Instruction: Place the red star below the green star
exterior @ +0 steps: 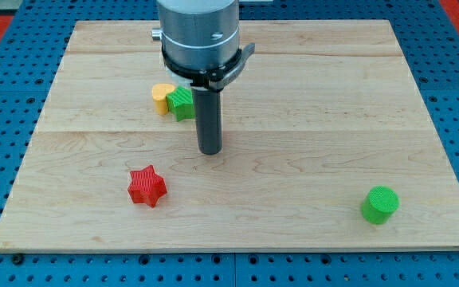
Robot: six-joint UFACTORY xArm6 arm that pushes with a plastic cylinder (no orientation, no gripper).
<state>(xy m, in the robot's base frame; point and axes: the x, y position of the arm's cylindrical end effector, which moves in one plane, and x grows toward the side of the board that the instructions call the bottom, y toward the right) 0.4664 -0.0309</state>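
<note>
The red star (147, 186) lies on the wooden board (293, 96) at the view's lower left. The green star (182, 102) sits above it, left of centre, touching a yellow block (162, 96) on its left; the rod partly hides the green star's right side. My tip (210, 150) rests on the board just right of and below the green star, and up and to the right of the red star, touching neither.
A green cylinder (380, 204) stands at the view's lower right near the board's bottom edge. The arm's grey body (199, 32) hangs over the board's top middle. Blue perforated table surrounds the board.
</note>
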